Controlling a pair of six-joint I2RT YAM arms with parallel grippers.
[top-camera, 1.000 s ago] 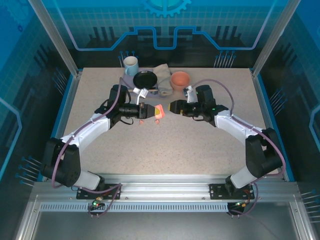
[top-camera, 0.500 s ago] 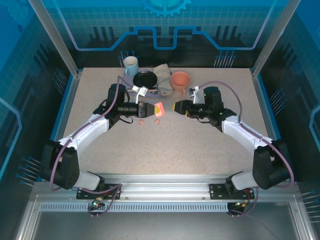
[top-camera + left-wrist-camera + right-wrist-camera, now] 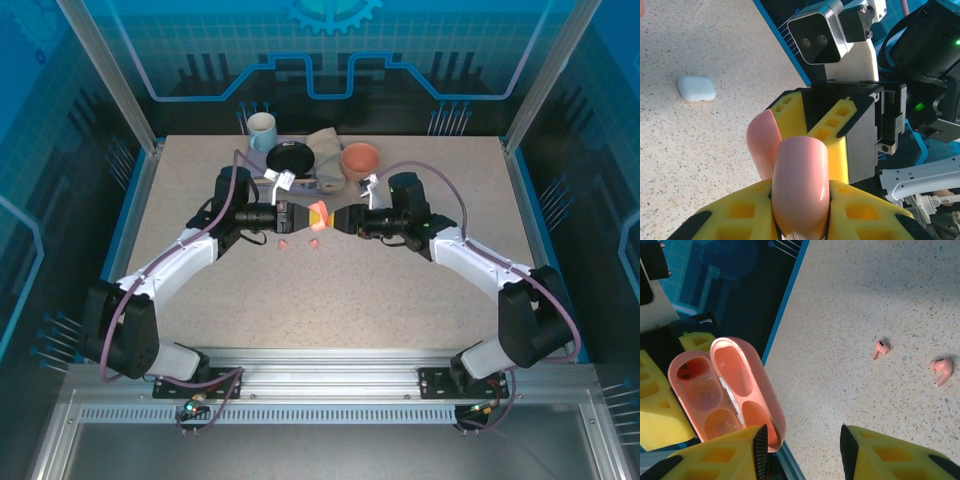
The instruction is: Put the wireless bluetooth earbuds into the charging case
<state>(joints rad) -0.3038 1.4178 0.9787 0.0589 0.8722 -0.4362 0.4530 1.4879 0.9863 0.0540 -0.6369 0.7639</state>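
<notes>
The left gripper (image 3: 303,215) is clamped on the open salmon-pink rounded plastic charging case (image 3: 722,385), the right gripper (image 3: 802,439) stands half wide with its jaws just beside the lid, and two tiny salmon-pink plastic earbuds (image 3: 880,348) lie near each other on the speckled beige table (image 3: 880,285).

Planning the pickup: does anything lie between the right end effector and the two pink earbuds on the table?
Nothing visible does: only bare table shows between the right end effector and both pink earbuds.
</notes>
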